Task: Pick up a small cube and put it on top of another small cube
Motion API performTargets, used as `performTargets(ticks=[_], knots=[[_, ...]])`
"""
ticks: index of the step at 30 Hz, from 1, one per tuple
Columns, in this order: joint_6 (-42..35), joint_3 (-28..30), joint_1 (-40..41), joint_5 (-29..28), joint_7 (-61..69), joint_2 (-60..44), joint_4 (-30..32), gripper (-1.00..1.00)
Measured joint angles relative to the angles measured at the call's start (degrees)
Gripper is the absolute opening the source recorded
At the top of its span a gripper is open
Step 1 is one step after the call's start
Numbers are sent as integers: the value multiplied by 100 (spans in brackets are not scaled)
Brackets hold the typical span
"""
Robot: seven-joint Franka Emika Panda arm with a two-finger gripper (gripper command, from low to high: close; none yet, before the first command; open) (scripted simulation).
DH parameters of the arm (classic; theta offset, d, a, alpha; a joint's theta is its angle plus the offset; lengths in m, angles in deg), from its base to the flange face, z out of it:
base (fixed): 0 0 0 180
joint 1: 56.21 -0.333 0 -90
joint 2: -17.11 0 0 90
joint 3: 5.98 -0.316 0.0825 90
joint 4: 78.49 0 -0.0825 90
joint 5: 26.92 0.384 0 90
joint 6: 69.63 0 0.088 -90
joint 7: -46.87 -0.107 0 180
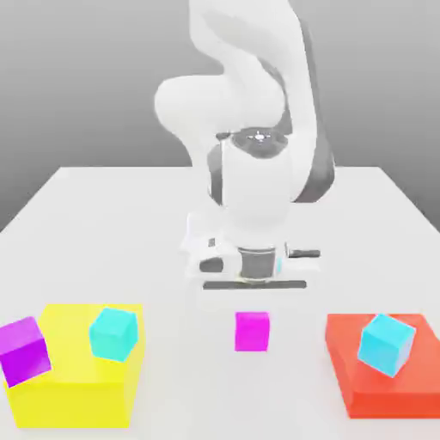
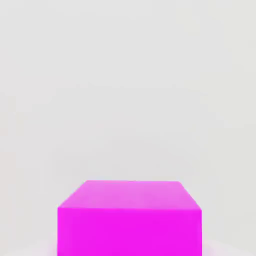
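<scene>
A small, plain, bright magenta cube (image 1: pixel 252 331) sits near the front-middle of the white tabletop (image 1: pixel 103 215) in the exterior view, directly under the hand of the white robot arm (image 1: pixel 249 129), whose wrist points straight down. The gripper (image 1: pixel 252 301) hangs right over the cube's top; its fingers are hidden against the cube, and its jaws are clenched narrow. Whether they actually pinch the magenta cube cannot be told. In the hand view the magenta cube (image 2: pixel 130 220) looms close, its top face and one side showing against the pale table surface (image 2: pixel 125 75). From the magenta cube, at about 3 o'clock in the exterior view, lies a flat red block (image 1: pixel 357 387) with a small sky-blue cube (image 1: pixel 387 345) resting tilted on its top, well apart from the magenta one. At about 9 o'clock lies a larger flat yellow block (image 1: pixel 82 391); a greener turquoise cube (image 1: pixel 113 333) stands on its top, and a darker violet-purple cube (image 1: pixel 23 351) sits tilted at the block's far edge toward the exterior view's left.
</scene>
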Motion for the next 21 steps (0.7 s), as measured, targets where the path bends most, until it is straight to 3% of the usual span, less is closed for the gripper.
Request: performTargets(ticks=[11,16,17,21], knots=[[-1643,-557,-1238,55,-2055,351,-1297,-100],[-1129,-561,-1341,-190,-2501,-247,-1363,-100],[-949,-548,-1344,-238,-2540,-407,-1338,100],[-949,-549,-1343,-238,-2540,-407,-1338,100]])
